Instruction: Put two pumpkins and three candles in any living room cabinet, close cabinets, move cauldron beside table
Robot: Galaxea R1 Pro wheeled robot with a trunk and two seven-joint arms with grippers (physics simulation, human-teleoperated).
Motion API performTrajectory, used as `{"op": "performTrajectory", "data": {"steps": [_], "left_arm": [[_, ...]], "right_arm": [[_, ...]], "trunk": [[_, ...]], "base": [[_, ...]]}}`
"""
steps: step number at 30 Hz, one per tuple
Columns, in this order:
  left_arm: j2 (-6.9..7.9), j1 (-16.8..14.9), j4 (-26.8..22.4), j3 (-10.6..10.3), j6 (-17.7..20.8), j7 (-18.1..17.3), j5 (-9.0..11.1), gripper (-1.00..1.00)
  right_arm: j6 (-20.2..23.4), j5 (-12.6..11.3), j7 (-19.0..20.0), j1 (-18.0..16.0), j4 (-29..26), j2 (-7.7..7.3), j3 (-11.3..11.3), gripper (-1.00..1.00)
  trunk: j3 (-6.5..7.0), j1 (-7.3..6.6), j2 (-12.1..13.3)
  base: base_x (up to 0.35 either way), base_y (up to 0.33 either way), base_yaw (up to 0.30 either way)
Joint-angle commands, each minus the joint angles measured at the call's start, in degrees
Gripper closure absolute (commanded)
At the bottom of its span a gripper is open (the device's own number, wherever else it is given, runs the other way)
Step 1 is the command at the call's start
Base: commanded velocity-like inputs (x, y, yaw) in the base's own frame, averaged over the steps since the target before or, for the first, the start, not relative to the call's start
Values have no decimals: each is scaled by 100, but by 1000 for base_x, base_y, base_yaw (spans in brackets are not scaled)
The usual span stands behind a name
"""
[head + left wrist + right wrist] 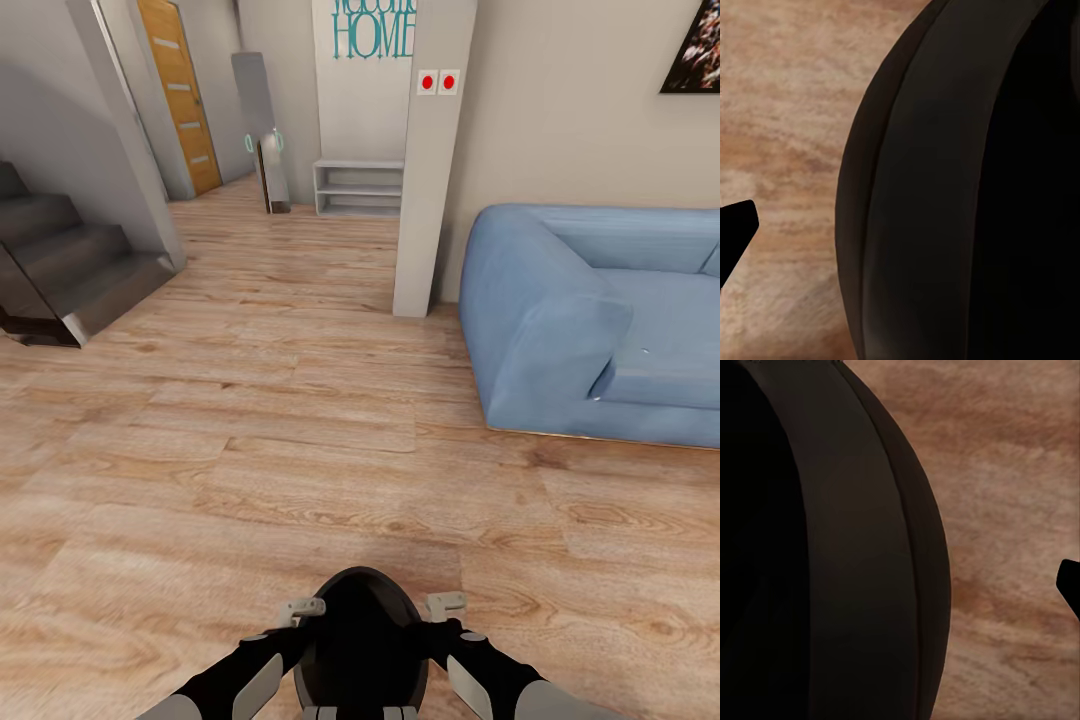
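Matte-black, the round bulging cauldron [358,640] sits pinched between my left end effector [302,607] and right end effector [446,603], carried low over the wooden plank floor [250,440]; no worktop in sight, so placing remains.

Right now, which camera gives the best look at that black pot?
The head view: the cauldron appears between both arms, above the wooden floor. Both wrist views give just a close dark curve of its side.
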Motion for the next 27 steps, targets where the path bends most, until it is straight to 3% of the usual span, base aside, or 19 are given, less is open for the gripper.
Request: {"op": "performTrajectory", "data": {"steps": [1, 2, 5, 6, 27], "left_arm": [[5, -4, -11, -48, -12, 47, 56, -100], [5, -4, -11, -48, -21, 47, 57, -100], [6, -4, -12, -48, -49, 47, 59, -100], [6, -4, -12, -48, -54, 47, 59, 100], [15, -4, -13, -45, -66, 48, 51, 100]], "right_arm": [[17, -27, 7, -4, -2, -3, 17, -100], [16, -27, 7, -4, -2, -3, 16, 100], [16, -27, 6, -4, -2, -4, 15, 100], [16, -27, 6, -4, -2, -4, 15, 100], [16, -27, 6, -4, -2, -5, 15, 100]], "trunk": [[-4, -1, -2], [-4, -1, -2], [-4, -1, -2], [-4, -1, -2], [-4, -1, -2]], "base": [[0, 0, 0], [0, 0, 0], [0, 0, 0], [0, 0, 0], [0, 0, 0]]}}
